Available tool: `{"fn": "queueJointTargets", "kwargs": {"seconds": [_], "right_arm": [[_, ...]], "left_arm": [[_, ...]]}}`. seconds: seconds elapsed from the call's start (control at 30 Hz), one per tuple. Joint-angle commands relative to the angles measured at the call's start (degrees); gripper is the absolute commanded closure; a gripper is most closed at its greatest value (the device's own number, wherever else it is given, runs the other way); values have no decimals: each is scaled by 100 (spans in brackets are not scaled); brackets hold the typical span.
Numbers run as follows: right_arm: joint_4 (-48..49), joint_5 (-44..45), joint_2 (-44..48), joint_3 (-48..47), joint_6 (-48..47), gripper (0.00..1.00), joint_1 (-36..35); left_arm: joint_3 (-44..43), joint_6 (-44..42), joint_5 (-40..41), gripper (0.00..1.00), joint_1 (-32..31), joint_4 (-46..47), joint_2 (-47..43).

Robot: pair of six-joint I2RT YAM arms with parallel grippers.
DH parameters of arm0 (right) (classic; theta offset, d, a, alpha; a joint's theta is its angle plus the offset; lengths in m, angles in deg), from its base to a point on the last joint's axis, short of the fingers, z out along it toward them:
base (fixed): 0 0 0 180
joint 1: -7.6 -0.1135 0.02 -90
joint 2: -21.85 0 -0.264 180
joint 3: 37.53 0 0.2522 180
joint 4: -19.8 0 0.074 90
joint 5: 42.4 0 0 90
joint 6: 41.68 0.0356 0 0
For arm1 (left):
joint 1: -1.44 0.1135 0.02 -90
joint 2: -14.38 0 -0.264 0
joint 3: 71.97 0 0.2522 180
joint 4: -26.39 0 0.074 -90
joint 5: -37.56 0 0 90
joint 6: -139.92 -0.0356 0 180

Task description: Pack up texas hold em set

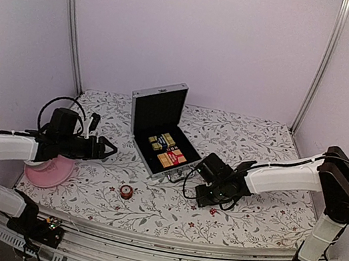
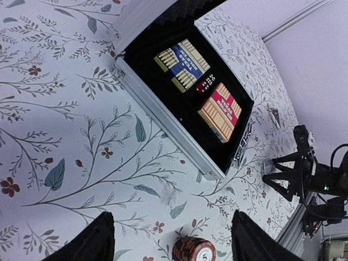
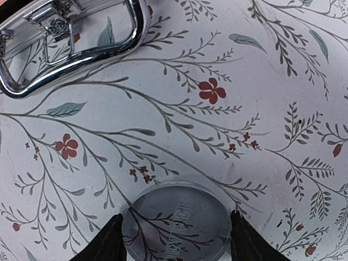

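Note:
The silver briefcase [image 1: 138,136] stands open mid-table with its lid [image 1: 159,105] upright. It holds blue-yellow and red-yellow card packs [image 1: 169,152]. The left wrist view shows its rim [image 2: 163,111], a blue-yellow pack [image 2: 182,64] and a red-yellow pack [image 2: 221,111]. A stack of brown-red chips [image 1: 126,191] stands in front of the case. My left gripper [image 1: 108,148] is open and empty, above the table, with the chips [image 2: 194,250] below it. My right gripper [image 3: 175,215] is low at the table, closed on a clear round disc [image 3: 176,223], with the tips at its rim. The case handle [image 3: 70,49] lies just beyond.
A pink plate [image 1: 51,175] sits at the left edge, partly under my left arm. The right arm [image 1: 274,176] reaches in from the right to the case's front corner. White walls close the back and both sides.

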Motion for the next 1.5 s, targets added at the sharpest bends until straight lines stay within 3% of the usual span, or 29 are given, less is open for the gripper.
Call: {"fn": "queueJointTargets", "kwargs": {"seconds": [0.0, 0.33, 0.6, 0.93, 1.33, 1.47], "right_arm": [[-202, 296, 325, 92, 21, 46, -30], [189, 408, 1263, -41, -471, 48, 406], [619, 324, 1700, 363, -523, 48, 634], [914, 131, 2093, 903, -511, 48, 725], [1126, -11, 2190, 1022, -539, 48, 731], [1146, -26, 2184, 1005, -556, 48, 731]], "left_arm": [[-144, 440, 11, 27, -279, 751, 495], [-977, 1591, 572, 30, -790, 1857, 2295], [-1923, 1903, 1599, 31, -1179, 1093, 3316], [-2345, 2107, 2077, 32, -1331, 731, 3939], [-2723, 1721, 2025, 41, -1347, 458, 4411], [-2886, 1565, 2036, 48, -1384, 225, 4469]]}}
